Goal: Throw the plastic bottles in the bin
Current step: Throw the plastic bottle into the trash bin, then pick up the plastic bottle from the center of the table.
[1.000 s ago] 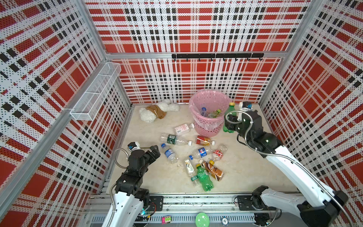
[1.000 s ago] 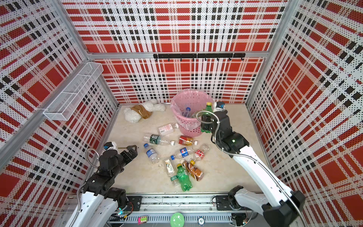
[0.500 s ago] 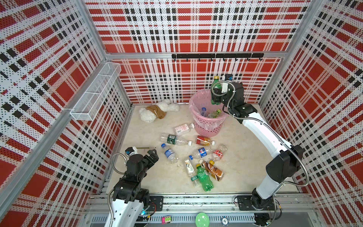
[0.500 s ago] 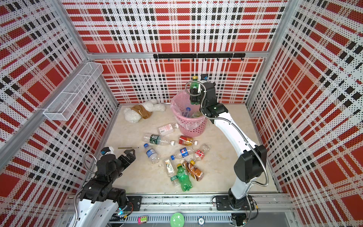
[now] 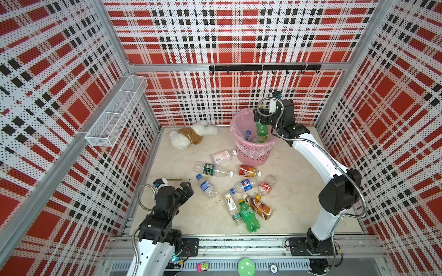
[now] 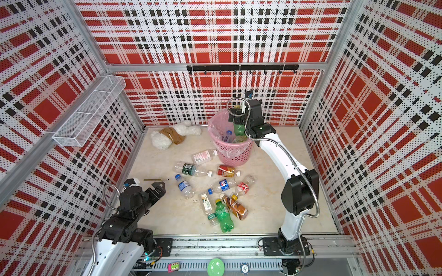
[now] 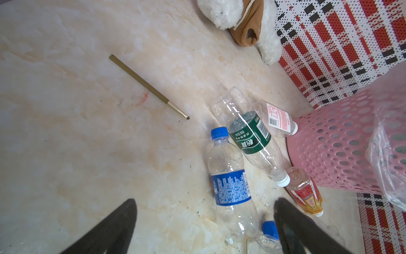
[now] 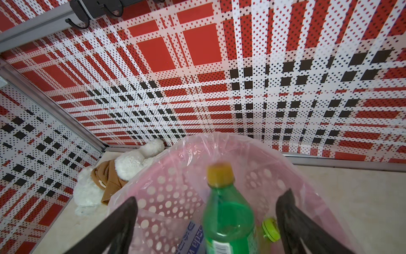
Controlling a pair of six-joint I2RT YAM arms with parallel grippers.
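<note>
My right gripper (image 5: pixel 262 119) (image 8: pixel 209 196) hangs open over the pink bin (image 5: pixel 253 153) (image 8: pixel 175 176). A green bottle (image 5: pixel 262 129) (image 8: pixel 228 220) with a yellow cap stands loose between the spread fingers, its lower part inside the bin among other bottles. Several plastic bottles lie on the floor in front of the bin, among them a blue-labelled clear one (image 5: pixel 206 186) (image 7: pixel 228 182), a green-labelled clear one (image 7: pixel 248 132) and a green one (image 5: pixel 248 215). At the near left my left gripper (image 5: pixel 187 188) (image 7: pixel 205 200) is low and open, holding nothing, close to the blue-labelled bottle.
A white plush toy (image 5: pixel 189 136) with brown cloth lies at the back, left of the bin. A thin brown stick (image 7: pixel 149 86) rests on the floor near my left gripper. A wire-mesh shelf (image 5: pixel 117 114) hangs on the left wall and a hook rail (image 5: pixel 263 68) on the back wall.
My right arm rose from beside the bin to above it with the green bottle, then its jaws opened and the bottle dropped partway in. The left arm drew back slightly.
</note>
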